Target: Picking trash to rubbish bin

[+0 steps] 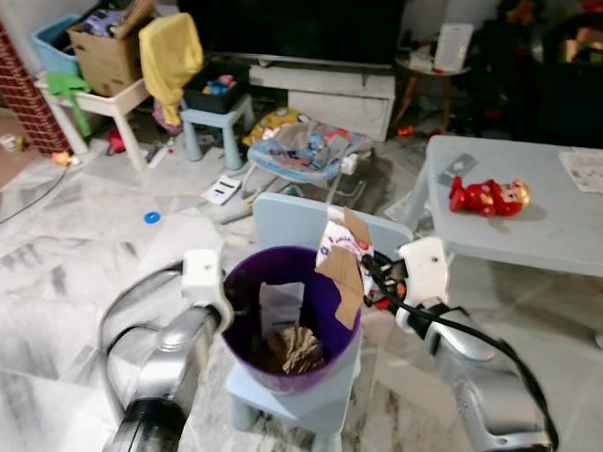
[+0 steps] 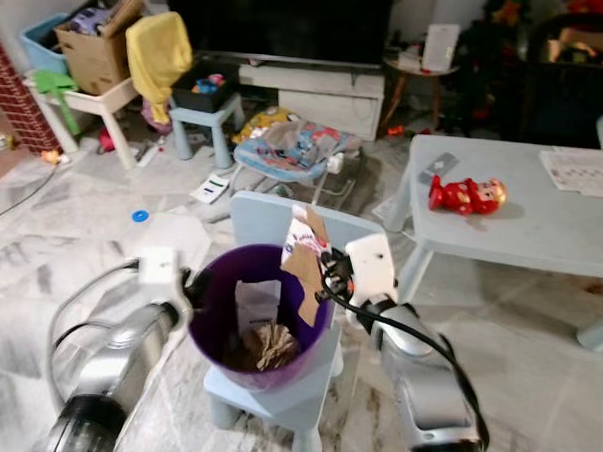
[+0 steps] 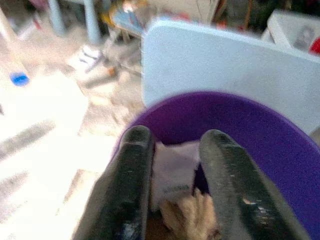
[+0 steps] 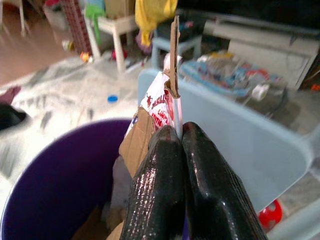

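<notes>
Cluttered marble flooring is surrounding a small blue chair [image 1: 282, 220] on which the purple bin [image 1: 249, 284] is standing. A torn cardboard carton [image 1: 342, 260] is being pinched at the bin's rim by the right gripper [image 4: 181, 131]; release is best made squarely over the opening. The left gripper [image 3: 172, 145], spread, is being shown by its wrist view over paper inside.

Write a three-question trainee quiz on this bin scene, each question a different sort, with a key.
1. True or false: the right gripper is shut on the torn cardboard.
2. The purple bin stands on: A) the floor B) a pale blue chair C) the grey table
3. Fill in: the left gripper is at the bin's ____.

Key: 1 true; 2 B; 3 rim.
</notes>
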`<state>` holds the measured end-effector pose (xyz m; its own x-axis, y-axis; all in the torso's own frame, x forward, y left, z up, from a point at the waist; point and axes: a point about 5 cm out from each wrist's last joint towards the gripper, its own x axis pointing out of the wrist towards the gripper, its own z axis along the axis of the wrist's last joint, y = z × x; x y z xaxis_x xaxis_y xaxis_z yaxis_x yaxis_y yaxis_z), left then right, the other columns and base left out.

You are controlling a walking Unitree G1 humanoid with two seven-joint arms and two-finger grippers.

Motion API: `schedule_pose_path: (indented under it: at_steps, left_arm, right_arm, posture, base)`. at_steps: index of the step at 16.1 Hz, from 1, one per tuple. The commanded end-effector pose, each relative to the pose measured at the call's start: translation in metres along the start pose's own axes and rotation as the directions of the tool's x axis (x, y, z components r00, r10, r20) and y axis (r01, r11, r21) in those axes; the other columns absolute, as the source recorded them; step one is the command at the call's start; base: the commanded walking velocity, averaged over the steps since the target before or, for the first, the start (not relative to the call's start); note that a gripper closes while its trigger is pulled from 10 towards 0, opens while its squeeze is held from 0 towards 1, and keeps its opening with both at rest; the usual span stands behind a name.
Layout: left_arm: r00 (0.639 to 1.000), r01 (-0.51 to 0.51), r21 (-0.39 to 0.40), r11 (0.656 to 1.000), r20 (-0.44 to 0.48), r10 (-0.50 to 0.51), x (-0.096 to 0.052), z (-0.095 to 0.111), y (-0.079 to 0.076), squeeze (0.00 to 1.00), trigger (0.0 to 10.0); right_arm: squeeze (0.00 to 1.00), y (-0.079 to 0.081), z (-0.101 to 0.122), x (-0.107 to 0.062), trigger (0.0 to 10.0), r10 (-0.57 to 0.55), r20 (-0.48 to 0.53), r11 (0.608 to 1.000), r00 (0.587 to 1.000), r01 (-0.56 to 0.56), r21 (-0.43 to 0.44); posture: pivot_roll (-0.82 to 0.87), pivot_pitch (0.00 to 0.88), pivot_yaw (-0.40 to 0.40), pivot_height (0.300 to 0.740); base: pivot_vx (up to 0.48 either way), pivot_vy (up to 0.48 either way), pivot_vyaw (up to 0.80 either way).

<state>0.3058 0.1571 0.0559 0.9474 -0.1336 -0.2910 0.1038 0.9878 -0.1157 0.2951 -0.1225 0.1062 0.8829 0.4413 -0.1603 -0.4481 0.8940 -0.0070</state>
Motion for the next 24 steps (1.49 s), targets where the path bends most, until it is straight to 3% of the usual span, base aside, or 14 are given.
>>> schedule_pose_path:
  at_steps: [1, 4, 7, 10, 11, 15, 22, 23, 24]
  left_arm:
    - [0.997, 0.015, 0.078, 0.997, 0.077, -0.021, -0.017, 0.014, 0.001, 1.00, 10.0]
    - [0.996, 0.026, 0.194, 0.981, 0.077, -0.042, -0.068, 0.004, 0.003, 1.00, 10.0]
    - [1.000, -0.029, 0.187, 0.982, 0.017, 0.026, -0.081, -0.008, 0.017, 1.00, 10.0]
    - [0.999, -0.034, 0.199, 0.979, 0.022, 0.030, -0.085, 0.003, 0.012, 1.00, 10.0]
    - [1.000, -0.012, 0.214, 0.977, 0.028, 0.006, -0.085, 0.006, 0.007, 1.00, 10.0]
    - [1.000, -0.007, 0.215, 0.977, 0.010, 0.005, -0.086, 0.007, 0.008, 1.00, 10.0]
    - [0.999, 0.030, 0.226, 0.974, 0.022, -0.036, -0.075, 0.015, -0.001, 1.00, 10.0]
    - [0.998, 0.040, 0.223, 0.974, 0.044, -0.051, -0.070, 0.020, -0.005, 0.42, 10.0]
    - [0.996, 0.044, 0.222, 0.974, 0.067, -0.061, -0.067, 0.025, -0.008, 0.27, 10.0]
  right_arm:
    - [0.00, 0.007, -0.003, 0.010, 0.0, 0.022, 0.003, 1.000, 1.000, -0.022, -0.005]
    - [0.00, 0.028, -0.015, 0.036, 0.0, 0.086, -0.028, 0.995, 0.996, -0.088, -0.053]
    - [0.00, 0.032, -0.027, 0.047, 0.0, 0.092, -0.074, 0.994, 0.993, -0.096, -0.056]
    - [0.00, 0.040, -0.040, 0.054, 0.2, 0.118, -0.128, 0.988, 0.985, -0.129, -0.083]
    - [1.00, 0.043, -0.041, 0.056, 10.0, 0.127, -0.120, 0.987, 0.985, -0.137, -0.080]
    - [1.00, 0.041, -0.036, 0.058, 10.0, 0.105, -0.054, 0.991, 0.993, -0.109, -0.074]
    - [1.00, 0.028, -0.030, 0.055, 10.0, 0.057, 0.009, 0.996, 0.998, -0.056, -0.071]
    - [1.00, 0.020, -0.021, 0.053, 10.0, 0.019, 0.065, 0.997, 0.998, -0.014, -0.072]
    - [1.00, 0.015, -0.013, 0.050, 10.0, -0.002, 0.111, 0.997, 0.994, 0.011, -0.075]
  posture:
    - [0.05, 0.086, 0.006, 0.740]
    - [0.11, 0.088, 0.002, 0.740]
    - [0.13, 0.086, -0.001, 0.740]
    - [0.15, 0.087, -0.004, 0.740]
    - [0.15, 0.089, -0.005, 0.740]
    - [0.15, 0.092, 0.001, 0.740]
    - [0.12, 0.080, 0.000, 0.740]
    - [0.11, 0.079, 0.002, 0.740]
    - [0.09, 0.078, 0.003, 0.740]
  base:
    - [0.000, 0.000, 0.00]
    - [0.000, 0.000, 0.00]
    - [0.000, 0.000, 0.00]
    - [0.000, 0.000, 0.00]
    - [0.000, 0.000, 0.00]
    - [0.000, 0.000, 0.00]
    - [0.000, 0.000, 0.00]
    - [0.000, 0.000, 0.00]
    - [0.000, 0.000, 0.00]
